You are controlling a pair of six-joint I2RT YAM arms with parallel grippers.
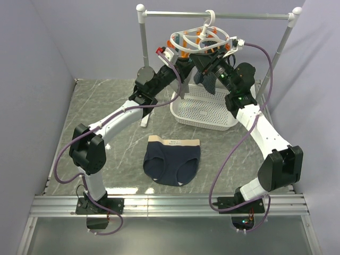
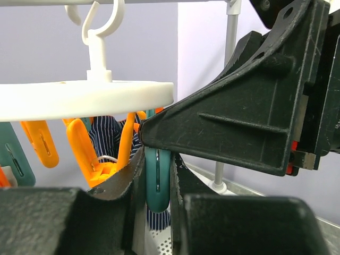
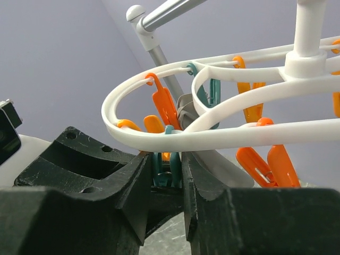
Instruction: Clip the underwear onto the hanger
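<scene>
Both arms are up at the rail (image 1: 234, 16), reaching high off their bases with elbows bent out to either side and wrists converging under the hanger (image 1: 186, 38). The left gripper (image 2: 158, 159) sits just below the white ring, fingers (image 2: 119, 186) drawn in narrow and pressed against both sides of a teal clothespin (image 2: 158, 183). The right gripper (image 3: 167, 162) comes in from the other side, jaws opening, with a teal peg (image 3: 163, 169) between them; whether it is the same pin, I cannot tell. A navy pinstriped cloth (image 1: 208, 81) dangles from the hanger above the white basket (image 1: 178, 114). And the underwear (image 1: 172, 162)? Flat on the table (image 1: 106, 101), waistband toward the basket, between the two arms and well apart from both grippers.
</scene>
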